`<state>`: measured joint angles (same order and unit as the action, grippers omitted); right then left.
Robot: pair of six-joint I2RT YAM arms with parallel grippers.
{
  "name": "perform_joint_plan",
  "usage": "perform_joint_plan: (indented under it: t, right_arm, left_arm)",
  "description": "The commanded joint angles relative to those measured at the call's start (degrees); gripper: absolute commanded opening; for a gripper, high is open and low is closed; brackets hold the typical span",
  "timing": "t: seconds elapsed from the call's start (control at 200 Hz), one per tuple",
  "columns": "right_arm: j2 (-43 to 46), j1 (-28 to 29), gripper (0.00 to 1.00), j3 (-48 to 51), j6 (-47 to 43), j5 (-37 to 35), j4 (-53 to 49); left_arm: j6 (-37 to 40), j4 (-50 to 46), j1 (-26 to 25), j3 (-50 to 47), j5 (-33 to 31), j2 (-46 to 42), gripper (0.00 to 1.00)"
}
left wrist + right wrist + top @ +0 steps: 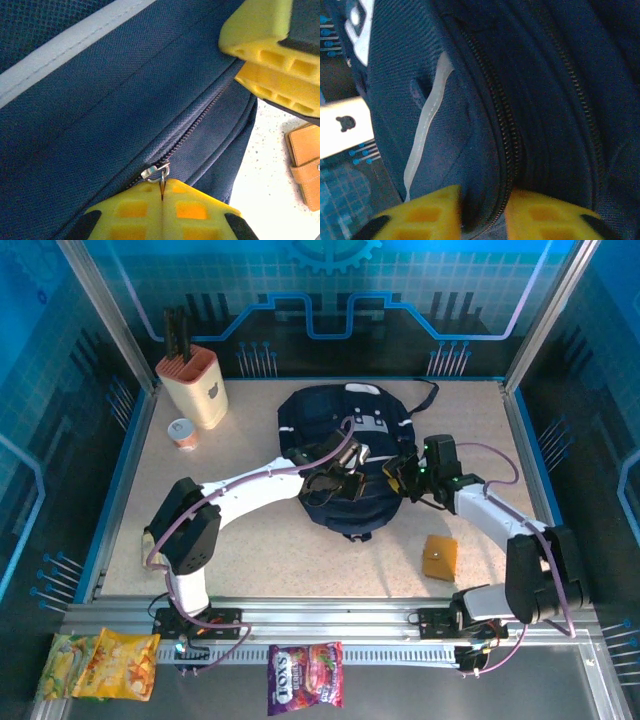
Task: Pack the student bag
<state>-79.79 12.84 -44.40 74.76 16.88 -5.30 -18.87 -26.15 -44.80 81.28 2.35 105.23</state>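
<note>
Both arms reach inward — left jaws shut tight on the zipper pull (156,172), right jaws pinching the student bag (322,418) fabric.

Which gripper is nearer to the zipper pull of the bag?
Left. The left gripper is shut on the zipper pull; the right gripper pinches the bag farther up the same zipper, apart from the pull.

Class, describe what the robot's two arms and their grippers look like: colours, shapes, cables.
Both the left arm and right arm have white tubular links, bulky black joint housings, and mauve cables looping alongside. The left gripper and right gripper carry bright yellow fingers with square grid recesses and black trim.
</note>
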Motion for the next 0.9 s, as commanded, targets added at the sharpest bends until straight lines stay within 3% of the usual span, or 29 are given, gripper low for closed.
perform_joint_plan:
  t: [0.0, 0.14, 0.45, 0.66, 0.895]
  right_arm:
    - [-0.15, -0.29, 0.19, -3.50, -3.36, -2.55, -1.84]
    - [0.51, -1.99, 0.12, -5.07, -7.74, -5.84, -5.25]
    - [-2.03, -3.81, 0.09, -8.99, -13.02, -6.86, -6.91]
    - [-3.00, -3.87, 0.09, -10.39, -15.21, -7.02, -8.06]
    - [-3.65, -3.93, 0.10, -10.66, -17.59, -5.58, -8.47]
  left_arm:
    - [2.06, -1.67, -0.15, 0.53, -1.47, -1.46, 0.00]
    - [2.70, -2.51, 2.16, -4.52, -2.89, -5.49, 0.00]
    - [5.92, -6.51, 9.09, -12.40, -0.28, -11.98, 0.00]
    - [5.31, -10.37, 14.61, -8.94, 0.40, -9.47, 0.00]
    - [2.31, -8.83, 16.88, -5.48, -1.35, -6.98, 0.00]
